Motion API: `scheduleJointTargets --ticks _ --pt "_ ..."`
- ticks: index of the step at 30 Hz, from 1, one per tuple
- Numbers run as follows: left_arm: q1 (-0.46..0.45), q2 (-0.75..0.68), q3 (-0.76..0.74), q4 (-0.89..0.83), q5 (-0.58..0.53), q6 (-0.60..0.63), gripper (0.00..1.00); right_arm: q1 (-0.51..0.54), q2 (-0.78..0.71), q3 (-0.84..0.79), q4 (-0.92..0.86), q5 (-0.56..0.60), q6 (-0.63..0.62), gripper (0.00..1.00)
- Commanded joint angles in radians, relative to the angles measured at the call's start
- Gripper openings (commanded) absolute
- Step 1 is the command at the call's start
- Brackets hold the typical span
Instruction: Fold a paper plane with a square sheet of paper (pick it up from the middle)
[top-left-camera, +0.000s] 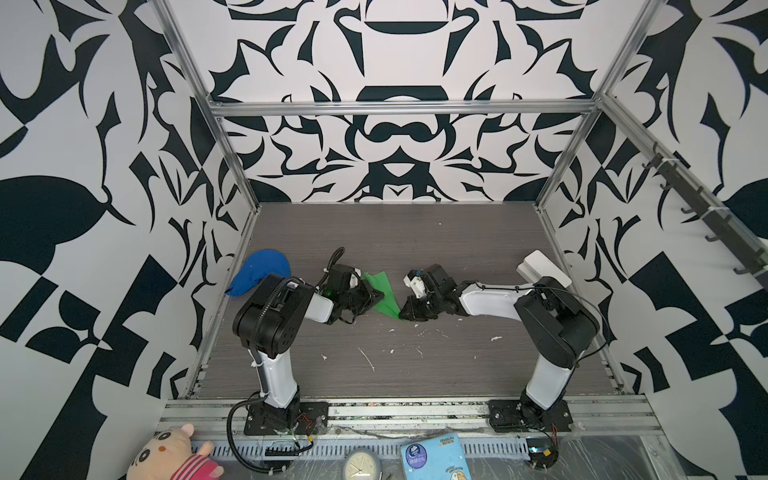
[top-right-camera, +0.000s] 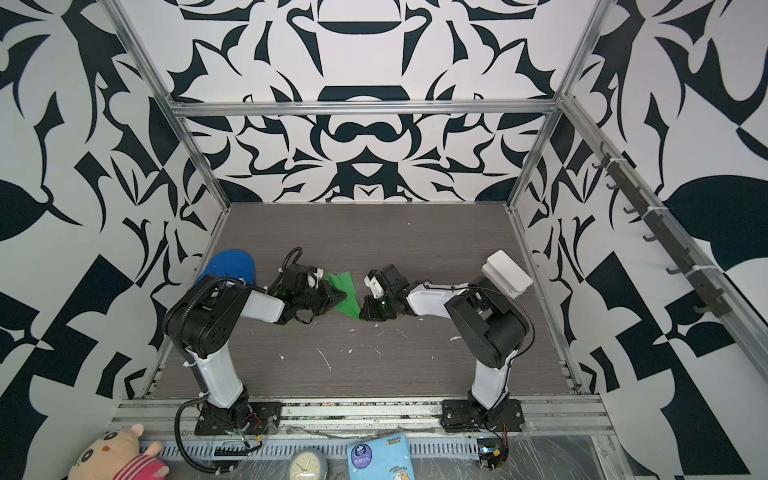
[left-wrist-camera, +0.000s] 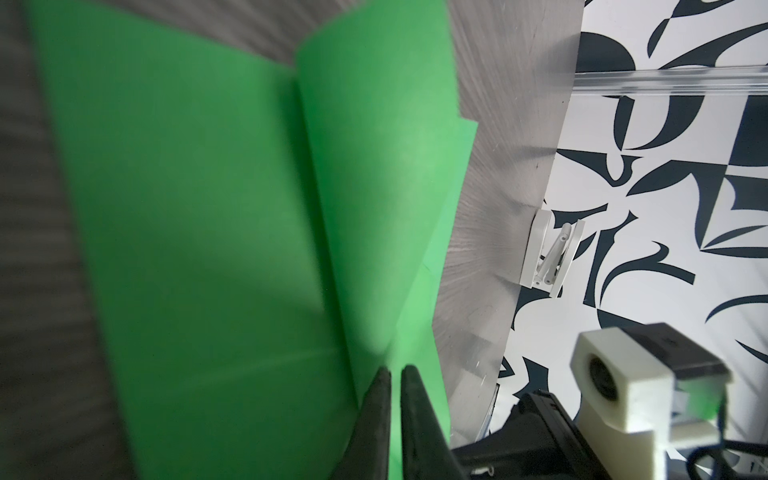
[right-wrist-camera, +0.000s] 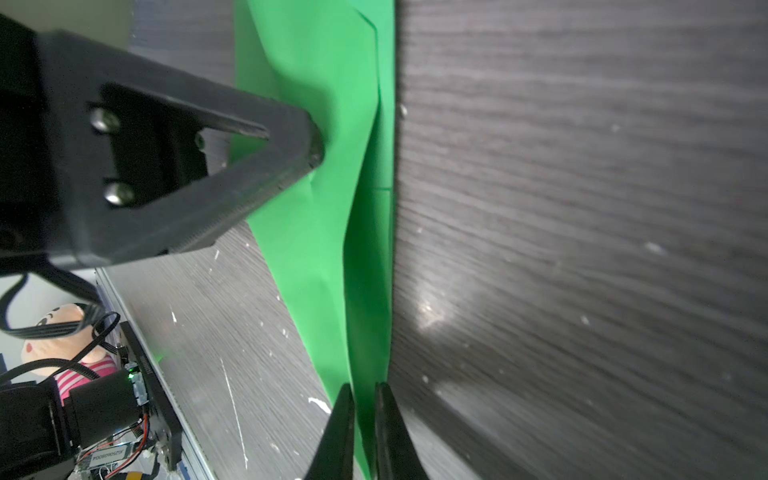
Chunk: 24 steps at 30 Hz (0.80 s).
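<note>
A blue cap (top-left-camera: 259, 270) lies at the far left of the desk (top-left-camera: 415, 365), clear of the work. Next comes the left hand (left-wrist-camera: 396, 374), fingers pressed together on a raised fold of the plane (top-left-camera: 382, 297) near its wide tail end. The plane lies at mid-desk between the two arms, a narrow green dart running diagonally, with one wing flat and another flap standing up beside the long crease. At its pointed end is the right hand (right-wrist-camera: 365, 388), fingers close on either side of the nose with a thin slit between them. Whether they grip the paper or only flank it I cannot tell. A white box (top-left-camera: 540, 270) sits far right against the wall, out of play. The step looks like setting the lengthwise crease and shaping the wings, late in the fold. To do it well, the left pinch should act as the fixed anchor while the right works along the crease line, not across it, since thin paper buckles or tears under a sideways pull. The layers should be lined up before any squeeze, and the plane let go low over the desk.
</note>
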Motion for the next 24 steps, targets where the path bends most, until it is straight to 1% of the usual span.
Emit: scheduleJointTargets --ticks 1,4,8,16,21,24 --pt "-0.003 0.015 0.003 -0.046 -0.019 0.008 0.12 -0.004 -0.02 -0.001 0.016 -0.019 0.009 0.14" --pt "-0.002 0.015 0.002 -0.045 -0.015 0.007 0.12 -0.01 -0.019 0.001 0.027 -0.021 0.02 0.15" --pt "-0.002 0.014 0.001 -0.047 -0.015 0.007 0.12 -0.017 -0.046 0.001 0.033 -0.013 0.022 0.21" --pt "-0.003 0.011 0.001 -0.045 -0.015 0.007 0.12 -0.017 -0.07 0.001 0.044 -0.009 0.02 0.21" --pt "-0.002 0.013 0.001 -0.045 -0.013 0.007 0.12 -0.017 -0.092 -0.001 0.055 -0.007 0.009 0.25" --pt "-0.003 0.011 0.001 -0.045 -0.014 0.007 0.12 -0.016 -0.081 0.002 0.052 -0.016 0.01 0.25"
